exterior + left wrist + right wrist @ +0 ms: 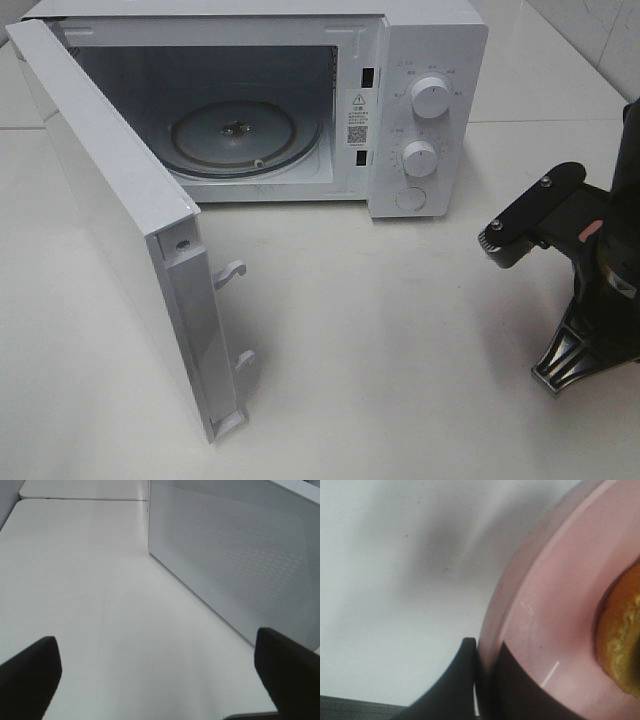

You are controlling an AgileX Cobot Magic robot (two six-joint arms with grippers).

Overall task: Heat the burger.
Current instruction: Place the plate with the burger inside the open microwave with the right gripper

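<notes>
Clamping the plate (545, 605) rim with the right gripper (487, 680), jaws pinched on either side, with the burger (622, 630) lying on that plate. Holding the left gripper (157, 672) over the table (100, 580) beside the open microwave door (240, 555), jaws wide apart.

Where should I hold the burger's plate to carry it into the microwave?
By its thin rim, from the outer edge, away from the burger. The pink plate is flat with a raised lip; the right gripper is shut there, one finger on each face.
</notes>
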